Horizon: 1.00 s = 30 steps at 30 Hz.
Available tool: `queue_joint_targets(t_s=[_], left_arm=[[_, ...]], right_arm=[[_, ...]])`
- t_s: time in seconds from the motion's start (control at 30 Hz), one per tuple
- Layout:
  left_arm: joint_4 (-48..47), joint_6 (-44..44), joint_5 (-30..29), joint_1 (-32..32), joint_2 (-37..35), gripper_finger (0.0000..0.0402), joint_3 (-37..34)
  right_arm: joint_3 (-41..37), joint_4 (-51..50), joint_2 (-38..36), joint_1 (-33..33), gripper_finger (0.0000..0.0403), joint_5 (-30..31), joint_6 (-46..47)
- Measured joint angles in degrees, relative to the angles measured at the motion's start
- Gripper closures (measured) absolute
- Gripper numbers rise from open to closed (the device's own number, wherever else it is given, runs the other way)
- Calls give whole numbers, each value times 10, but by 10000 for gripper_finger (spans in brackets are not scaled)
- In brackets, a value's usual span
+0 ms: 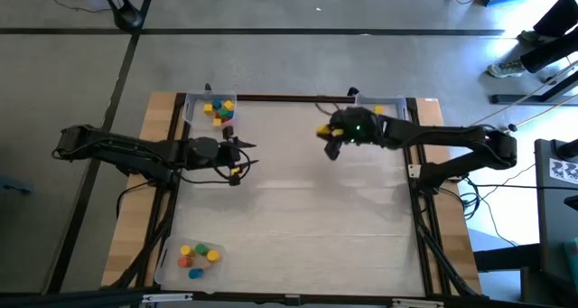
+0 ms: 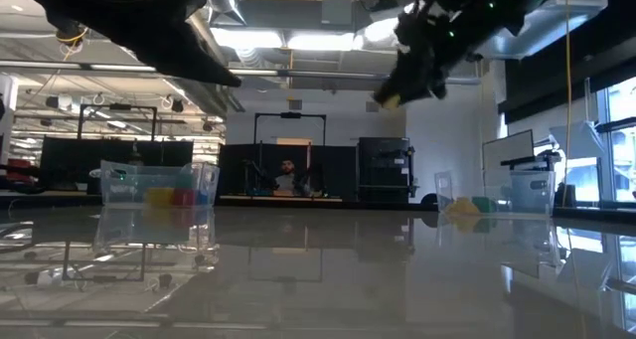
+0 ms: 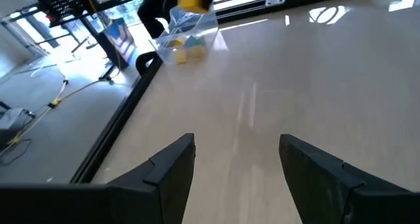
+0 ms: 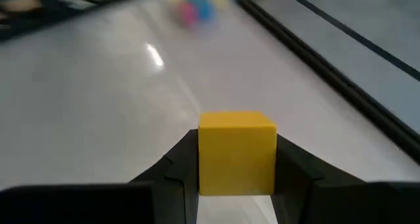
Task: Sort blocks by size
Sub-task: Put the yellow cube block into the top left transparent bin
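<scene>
My right gripper (image 4: 236, 165) is clamped on a yellow cube (image 4: 236, 153), one finger flat against each side of it. It's up in the air, clear of the white tabletop (image 1: 298, 200); from the low camera the cube (image 2: 389, 99) hangs well above the surface. Seen from overhead, the gripper (image 1: 330, 138) sits toward the far side of the table with the yellow block (image 1: 323, 130) poking out at its tip.

My left gripper (image 3: 236, 161) is empty, fingers spread wide apart with only bare table between them. It hovers on the left half of the table (image 1: 242, 157), just on the near side of the far-left clear tray (image 1: 211, 109).

That tray holds a little pile of blocks (image 1: 219, 111), yellow, red and something bluish. A second clear tray (image 1: 191, 263) at the near-left corner has its own bunch of cubes (image 1: 199, 256): yellow, green, blue, orange, red. There's a third tray (image 1: 379, 103) by the far-right corner, but I can't really tell what's in it from above.
</scene>
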Motion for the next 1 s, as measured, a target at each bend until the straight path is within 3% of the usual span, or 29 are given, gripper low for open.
queue_joint_targets(t_s=[0.2,0.63,1.0], left_arm=[[34,-7,0,4,0,192,0],[153,144,0,-1,83,191,28],[229,243,7,-3,128,191,49]], right_arm=[[0,95,34,63,274,-45,-14],[0,369,142,96,274,-129,72],[0,561,218,111,274,-133,170]])
